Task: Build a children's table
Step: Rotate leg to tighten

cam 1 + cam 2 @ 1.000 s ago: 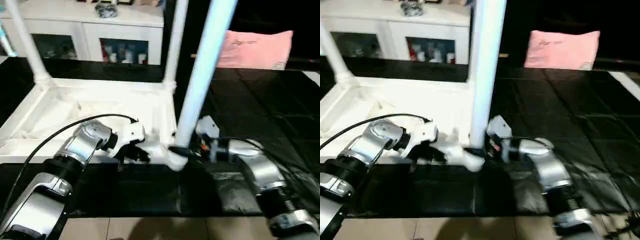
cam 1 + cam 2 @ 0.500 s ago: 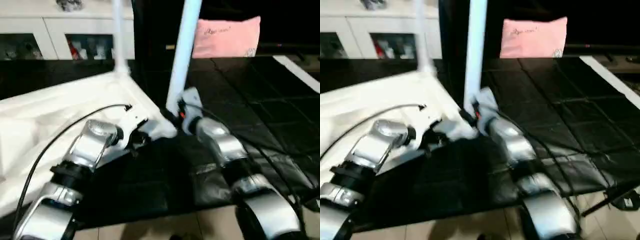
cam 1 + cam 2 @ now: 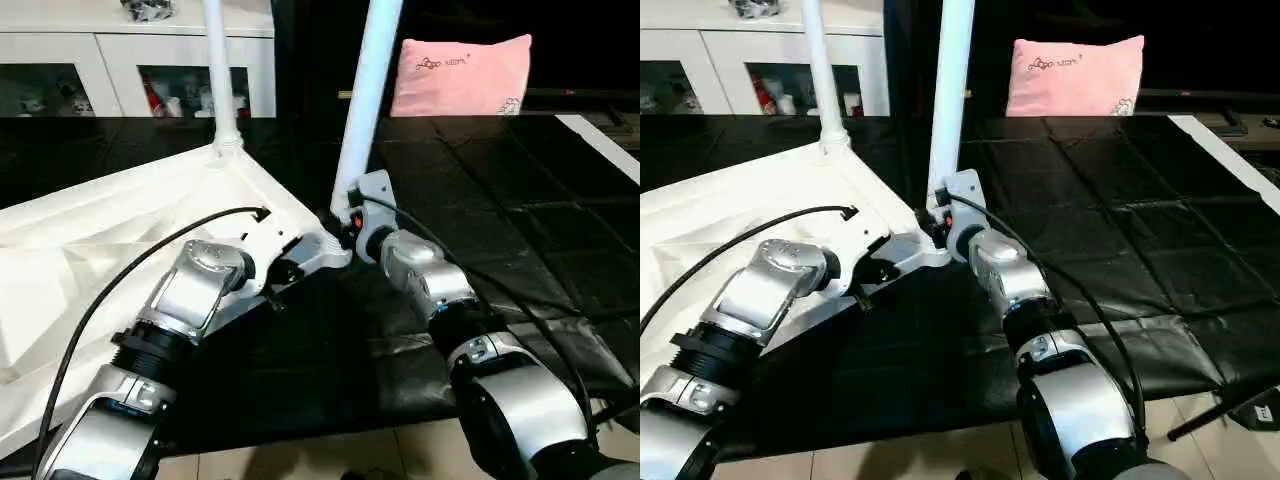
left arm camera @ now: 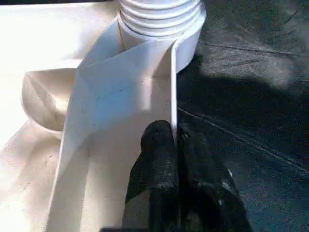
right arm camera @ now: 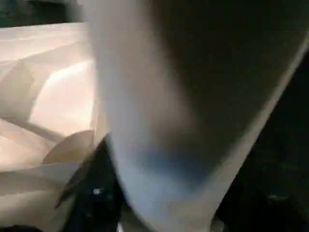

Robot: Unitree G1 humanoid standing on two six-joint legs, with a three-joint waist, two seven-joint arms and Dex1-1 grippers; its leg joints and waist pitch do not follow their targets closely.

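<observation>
On the black mat: tabletop (image 3: 120,215) lies upside down, ribbed underside up, its near corner pointing to the right.
Legs fitted: far leg (image 3: 218,75) stands upright in a far corner socket; near leg (image 3: 365,95) rises from the near corner socket (image 4: 161,21), leaning slightly.
Left gripper (image 4: 175,140): fingers pressed together on the thin upright rim wall of the tabletop, just short of the near socket, pinching that wall.
Right gripper (image 3: 345,222): at the foot of the near leg, beside the socket; whether its jaws clasp the leg or stand off it I cannot tell, as the wrist view is blurred.
Background: white cabinet (image 3: 130,60) and pink pillow (image 3: 462,75) sit beyond the mat, well apart from the work.
Handling, tabletop: judged light, stiff moulded plastic; likely to slide on the mat unless pinned, so the rim wall near the socket is a sound hold.
Handling, leg: judged a light, rigid hollow tube with a smooth, slippery surface; best taken low, near the ridged collar, since a high grip would lever it askew.
Risk: a slipping leg or a skating tabletop.
</observation>
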